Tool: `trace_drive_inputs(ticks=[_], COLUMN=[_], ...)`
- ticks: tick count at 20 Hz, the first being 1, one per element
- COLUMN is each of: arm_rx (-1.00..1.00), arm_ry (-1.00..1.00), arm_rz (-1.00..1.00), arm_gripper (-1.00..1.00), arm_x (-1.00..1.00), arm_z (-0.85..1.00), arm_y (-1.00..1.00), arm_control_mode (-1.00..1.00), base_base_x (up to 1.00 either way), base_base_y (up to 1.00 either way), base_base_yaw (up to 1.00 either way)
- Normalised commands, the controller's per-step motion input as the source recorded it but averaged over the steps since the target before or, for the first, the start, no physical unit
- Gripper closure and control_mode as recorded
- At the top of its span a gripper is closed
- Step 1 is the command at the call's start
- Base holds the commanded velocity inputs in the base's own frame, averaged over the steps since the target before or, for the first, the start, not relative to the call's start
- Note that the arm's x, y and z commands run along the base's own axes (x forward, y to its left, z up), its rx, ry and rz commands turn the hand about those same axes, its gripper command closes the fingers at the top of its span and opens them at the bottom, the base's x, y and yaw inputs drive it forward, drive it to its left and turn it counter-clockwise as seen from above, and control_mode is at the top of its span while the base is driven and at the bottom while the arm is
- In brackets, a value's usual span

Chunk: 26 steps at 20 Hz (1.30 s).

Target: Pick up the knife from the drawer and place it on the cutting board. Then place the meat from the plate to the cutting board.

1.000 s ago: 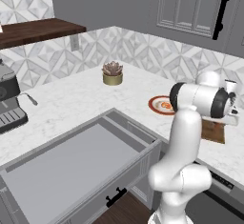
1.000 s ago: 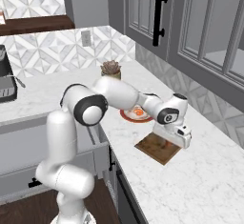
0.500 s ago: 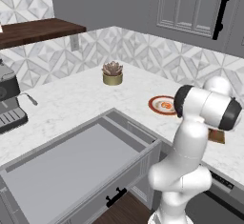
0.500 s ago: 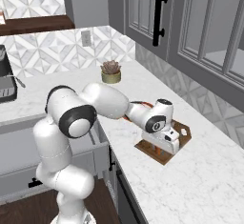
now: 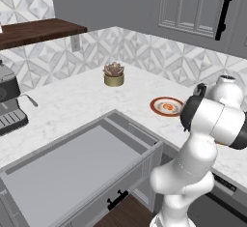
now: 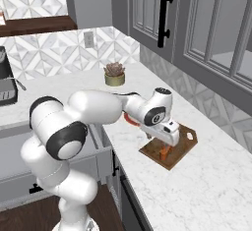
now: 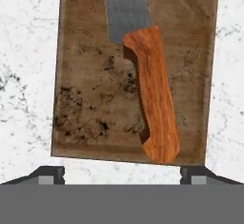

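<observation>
Desk (image 6: 221, 186): white marbled top; carries the cutting board and the plate.
Drawer (image 5: 72, 168): pulled out, flat grey interior bare.
Cutting board (image 7: 90, 99): lies flat on the desk, directly below the gripper.
Plate (image 5: 166, 106): near the board, holds the meat (image 5: 168, 106).
Gripper (image 7: 122, 173): released, jaws spread wide, grasping nothing, just above the board.
Knife (image 7: 152, 104): lies flat on the cutting board; orange handle below and just ahead of the finger tips, blade pointing away.
</observation>
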Motion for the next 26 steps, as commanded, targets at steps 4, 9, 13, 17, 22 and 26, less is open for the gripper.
trace_drive_inputs(ticks=[4, 9, 13, 17, 22, 26], arm_rx=[0.00, 0.00, 0.00, 0.00, 0.00, 0.00], arm_ry=[-0.10, -0.06, 0.00, 0.00, 0.00, 0.00], arm_rz=[0.12, 0.05, 0.00, 0.00, 0.00, 0.00], arm_gripper=[-1.00, -1.00, -1.00, -1.00, -1.00, -1.00], arm_x=[0.61, 0.96, 0.96, 0.94, 0.66, 0.16], arm_z=[0.37, 0.36, 0.13, -0.10, -0.29, -0.49], arm_y=[1.00, 0.73, 0.32, 0.00, 0.00, -0.10], arm_control_mode=[-1.00, -1.00, -1.00, -1.00, -1.00, -1.00], base_base_x=[0.00, 0.00, 0.00, 0.00, 0.00, 0.00], base_base_y=[0.00, 0.00, 0.00, 0.00, 0.00, 0.00], base_base_yaw=[0.00, 0.00, 0.00, 0.00, 0.00, 0.00])
